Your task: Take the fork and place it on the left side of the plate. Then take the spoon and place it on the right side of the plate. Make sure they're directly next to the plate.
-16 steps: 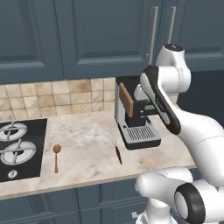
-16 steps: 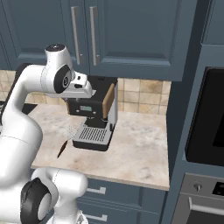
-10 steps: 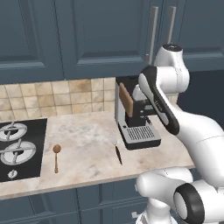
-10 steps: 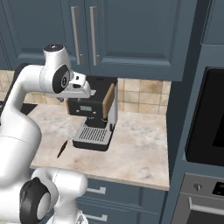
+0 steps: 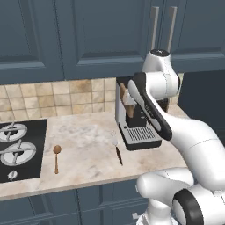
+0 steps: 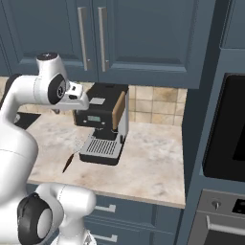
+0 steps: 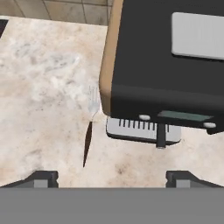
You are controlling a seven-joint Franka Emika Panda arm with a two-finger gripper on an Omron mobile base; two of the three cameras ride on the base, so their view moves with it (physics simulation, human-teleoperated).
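Observation:
The fork (image 7: 89, 127) lies on the marble counter just left of the coffee machine, silver tines toward the wall and dark handle toward the front edge; it also shows as the fork (image 5: 117, 152) and the fork (image 6: 70, 161). The wooden spoon (image 5: 56, 155) lies further left near the stove, bowl toward the wall. My gripper (image 7: 113, 178) hangs high above the counter over the machine's front edge, open, with nothing between its wide-set fingertips (image 7: 42, 177). The fork lies below and to the left of it. The plate is out of view.
A black coffee machine (image 5: 137, 119) with a wooden side panel stands against the tiled wall, its drip tray (image 7: 143, 130) beside the fork. A black stove (image 5: 17, 150) with burners sits at the far left. Dark cabinets hang overhead; an oven (image 6: 225, 129) stands to the right.

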